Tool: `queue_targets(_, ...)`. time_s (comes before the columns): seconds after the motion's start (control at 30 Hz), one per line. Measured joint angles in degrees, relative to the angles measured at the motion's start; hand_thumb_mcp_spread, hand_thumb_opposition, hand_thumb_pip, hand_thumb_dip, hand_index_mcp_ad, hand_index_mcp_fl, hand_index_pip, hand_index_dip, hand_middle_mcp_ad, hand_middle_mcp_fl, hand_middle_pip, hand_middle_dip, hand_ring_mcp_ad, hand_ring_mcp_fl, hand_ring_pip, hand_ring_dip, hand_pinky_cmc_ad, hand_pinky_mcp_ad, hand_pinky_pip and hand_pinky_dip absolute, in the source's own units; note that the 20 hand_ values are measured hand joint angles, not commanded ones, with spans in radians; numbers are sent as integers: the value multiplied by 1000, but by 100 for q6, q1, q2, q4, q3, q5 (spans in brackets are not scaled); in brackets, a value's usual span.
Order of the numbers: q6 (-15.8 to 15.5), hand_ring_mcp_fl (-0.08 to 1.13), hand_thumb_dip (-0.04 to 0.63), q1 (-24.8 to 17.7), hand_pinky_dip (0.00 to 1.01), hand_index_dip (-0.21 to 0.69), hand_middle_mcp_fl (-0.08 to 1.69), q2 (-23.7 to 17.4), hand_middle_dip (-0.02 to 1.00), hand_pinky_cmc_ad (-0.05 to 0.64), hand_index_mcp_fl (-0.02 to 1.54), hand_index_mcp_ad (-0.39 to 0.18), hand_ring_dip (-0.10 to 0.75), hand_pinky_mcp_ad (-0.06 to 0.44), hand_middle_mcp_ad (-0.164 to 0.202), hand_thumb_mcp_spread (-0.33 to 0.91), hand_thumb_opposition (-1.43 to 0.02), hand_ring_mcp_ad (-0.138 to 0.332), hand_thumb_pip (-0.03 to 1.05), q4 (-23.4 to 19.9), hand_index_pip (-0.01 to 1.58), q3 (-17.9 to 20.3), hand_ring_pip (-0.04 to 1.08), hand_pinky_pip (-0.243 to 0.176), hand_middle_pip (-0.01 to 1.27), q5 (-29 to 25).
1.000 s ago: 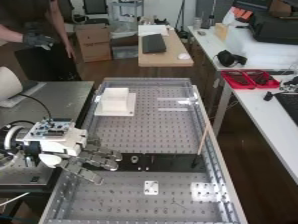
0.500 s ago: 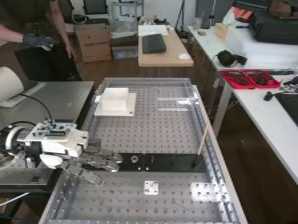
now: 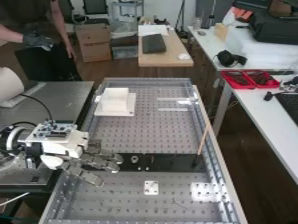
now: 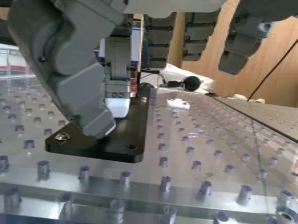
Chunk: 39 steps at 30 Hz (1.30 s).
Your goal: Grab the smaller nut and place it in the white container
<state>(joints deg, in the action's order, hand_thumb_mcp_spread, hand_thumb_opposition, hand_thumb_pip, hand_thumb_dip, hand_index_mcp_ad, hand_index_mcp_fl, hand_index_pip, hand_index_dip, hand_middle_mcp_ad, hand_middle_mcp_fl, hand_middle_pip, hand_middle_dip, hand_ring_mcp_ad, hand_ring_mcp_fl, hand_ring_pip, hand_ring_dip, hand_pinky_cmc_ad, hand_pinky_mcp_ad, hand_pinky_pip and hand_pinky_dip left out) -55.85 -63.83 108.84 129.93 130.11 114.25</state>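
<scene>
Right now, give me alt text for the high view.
A robot hand, fingers extended, hangs over the left end of a black strip on a studded bench. A small ring-shaped part sits on the strip; a white box stands farther back.

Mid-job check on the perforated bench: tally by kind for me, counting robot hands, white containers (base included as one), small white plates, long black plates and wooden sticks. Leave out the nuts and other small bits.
Robot hand: 1
White container: 1
Small white plate: 1
Long black plate: 1
Wooden stick: 1
Total: 5
</scene>
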Motion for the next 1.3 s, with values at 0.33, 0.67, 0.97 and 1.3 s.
queue_targets(0.33,0,-2,220,1,180,209,42,-4,222,349,101,-162,96,284,49,403,-860,131,770,35,1555,-11,91,-42,124,-2)
queue_targets(0.67,8,-2,220,0,180,209,45,22,222,349,108,-162,96,288,51,403,-860,131,770,44,1555,-33,91,-42,124,3)
queue_targets(0.97,-1,-2,220,-2,180,209,45,37,222,349,108,-162,96,284,51,403,-860,131,770,30,1555,-31,91,-42,124,3)
queue_targets(1.3,-11,-2,220,-9,180,206,45,32,222,351,145,-148,96,284,51,403,-860,131,757,21,1553,-34,91,-42,124,2)
